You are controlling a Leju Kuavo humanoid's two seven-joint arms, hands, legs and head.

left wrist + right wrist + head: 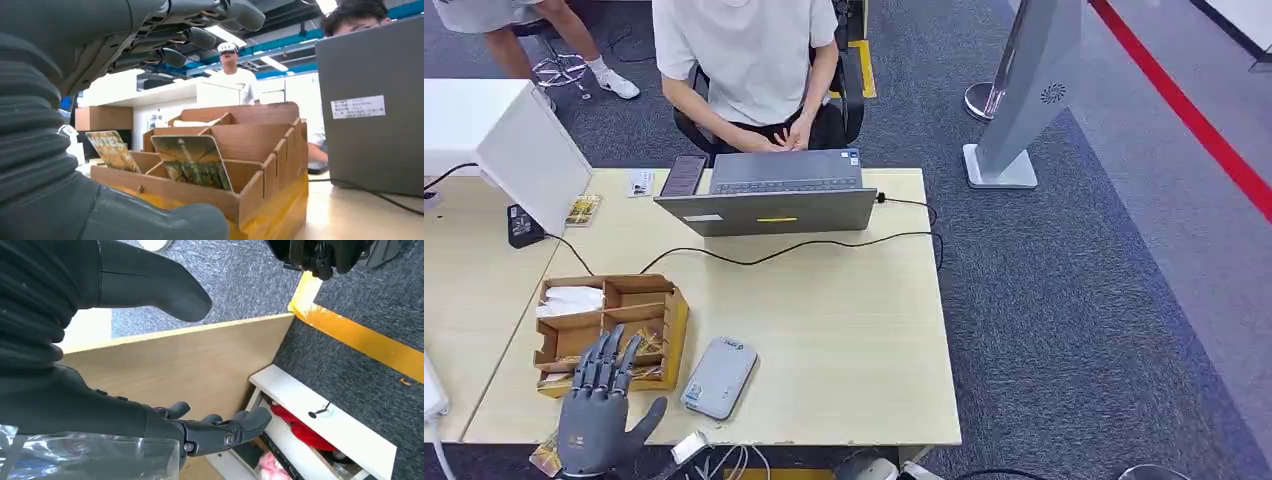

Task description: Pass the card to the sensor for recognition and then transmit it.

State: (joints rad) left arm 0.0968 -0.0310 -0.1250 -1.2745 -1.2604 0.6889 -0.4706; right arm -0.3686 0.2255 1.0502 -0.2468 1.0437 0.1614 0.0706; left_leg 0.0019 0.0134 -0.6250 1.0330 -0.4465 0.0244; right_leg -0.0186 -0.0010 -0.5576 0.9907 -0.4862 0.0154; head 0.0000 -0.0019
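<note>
A brown cardboard box point(656, 300) with compartments sits at the table's near left and holds picture cards. In the left wrist view one card point(193, 162) stands upright in a near compartment and another card point(111, 150) leans beside it. My left hand point(599, 400) hovers at the box's near edge with its fingers spread over it, holding nothing. The grey sensor pad point(719, 377) lies flat on the table just right of the box. My right hand point(200, 430) hangs beside the table's side panel, thumb and fingers apart, with nothing in it.
A grey laptop point(769, 195) stands at the table's far edge, and a person point(744, 60) sits behind it. A black cable point(804, 245) crosses the table's middle. A white screen point(529, 150) stands far left, with a phone point(684, 174) and a loose card point(582, 210) nearby.
</note>
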